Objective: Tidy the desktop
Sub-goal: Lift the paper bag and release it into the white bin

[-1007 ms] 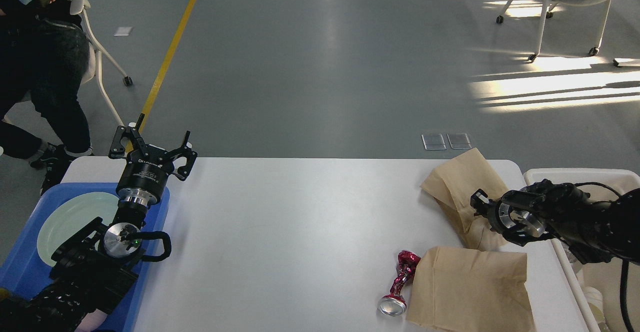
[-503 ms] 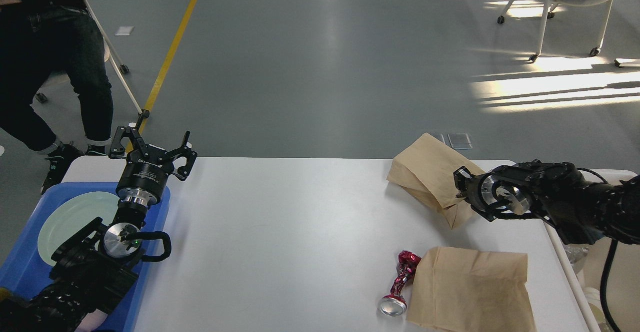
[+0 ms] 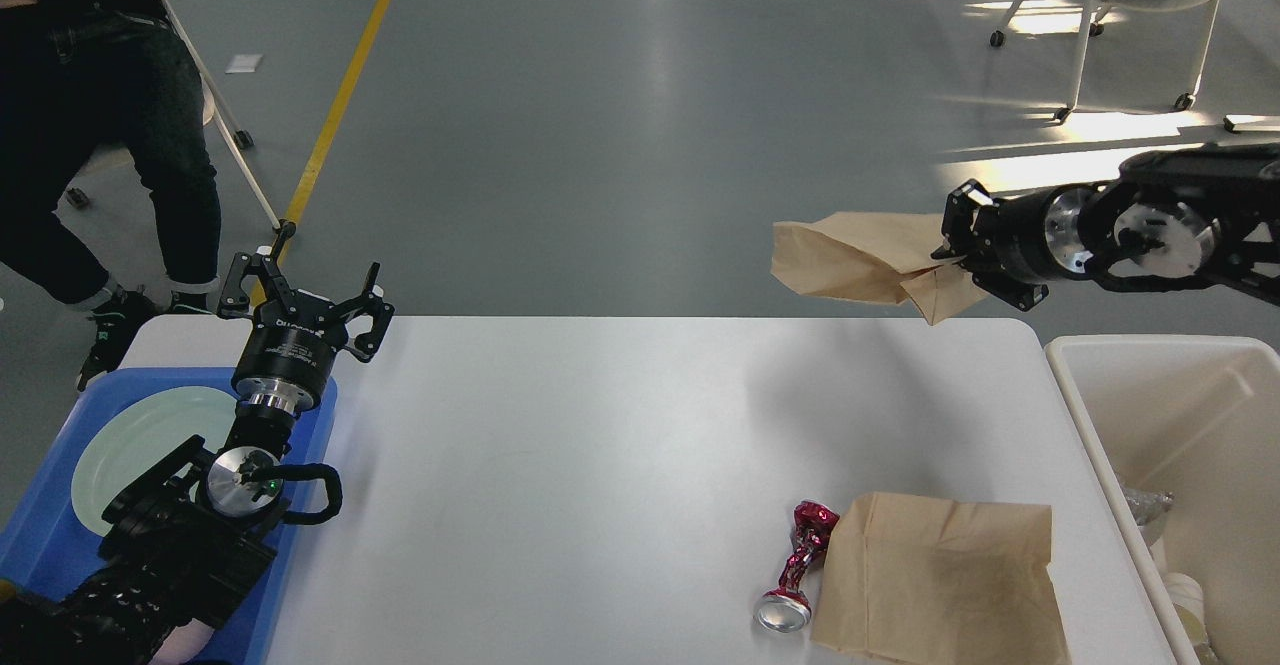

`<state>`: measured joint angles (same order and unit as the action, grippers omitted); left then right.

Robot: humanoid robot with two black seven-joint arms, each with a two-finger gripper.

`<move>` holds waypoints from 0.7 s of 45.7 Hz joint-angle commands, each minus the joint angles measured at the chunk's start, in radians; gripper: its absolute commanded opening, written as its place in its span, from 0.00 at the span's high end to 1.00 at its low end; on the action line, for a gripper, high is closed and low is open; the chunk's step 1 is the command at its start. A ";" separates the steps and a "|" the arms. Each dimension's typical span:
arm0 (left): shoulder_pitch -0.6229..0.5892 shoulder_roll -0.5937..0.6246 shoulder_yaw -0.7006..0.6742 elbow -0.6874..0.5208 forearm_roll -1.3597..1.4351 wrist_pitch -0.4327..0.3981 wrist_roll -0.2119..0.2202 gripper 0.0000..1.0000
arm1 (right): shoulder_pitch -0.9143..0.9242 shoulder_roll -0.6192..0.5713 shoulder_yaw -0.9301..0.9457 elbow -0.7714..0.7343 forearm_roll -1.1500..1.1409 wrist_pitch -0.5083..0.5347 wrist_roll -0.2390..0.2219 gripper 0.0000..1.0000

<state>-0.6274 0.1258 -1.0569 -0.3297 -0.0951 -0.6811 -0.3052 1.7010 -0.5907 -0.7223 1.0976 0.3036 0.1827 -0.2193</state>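
Observation:
The white desktop fills the lower middle of the head view. High above its far right corner my right gripper is shut on a crumpled brown paper bag, which hangs out to the left, clear of the surface. A second brown paper bag lies flat near the front right edge, with a crushed red can touching its left side. My left gripper stands open over the far left corner, nothing between its fingers.
A blue tray with a pale green plate sits at the left under my left arm. A white bin holding some rubbish stands off the right edge. A person's legs and chairs are on the floor beyond.
My right gripper has lifted the crumpled paper bag off the table, rising up and slightly right, so the bin is now uncovered. The left arm has stayed put.

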 commanded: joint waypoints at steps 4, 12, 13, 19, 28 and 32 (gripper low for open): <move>0.000 0.000 0.000 0.000 0.000 0.000 0.000 0.04 | 0.213 -0.092 -0.042 0.067 0.002 0.084 0.000 1.00; 0.000 0.000 0.000 0.000 0.000 0.000 0.000 0.04 | 0.305 -0.150 -0.057 0.067 0.002 0.136 -0.002 1.00; 0.000 0.000 0.000 0.000 0.000 0.000 0.000 0.04 | 0.307 -0.153 -0.062 0.065 0.000 0.135 -0.002 1.00; 0.000 0.000 0.000 0.000 0.000 0.000 0.000 0.04 | 0.283 -0.155 -0.141 0.033 -0.004 0.089 0.000 1.00; 0.000 0.000 0.000 0.000 0.000 0.000 0.000 0.04 | 0.040 -0.161 -0.193 -0.111 -0.004 -0.066 0.000 1.00; 0.000 0.000 0.000 0.000 0.000 0.000 0.000 0.04 | -0.084 -0.172 -0.181 -0.183 -0.005 -0.115 0.000 1.00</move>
<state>-0.6274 0.1258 -1.0569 -0.3301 -0.0951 -0.6811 -0.3052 1.7703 -0.7517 -0.9135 1.0047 0.2991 0.1317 -0.2193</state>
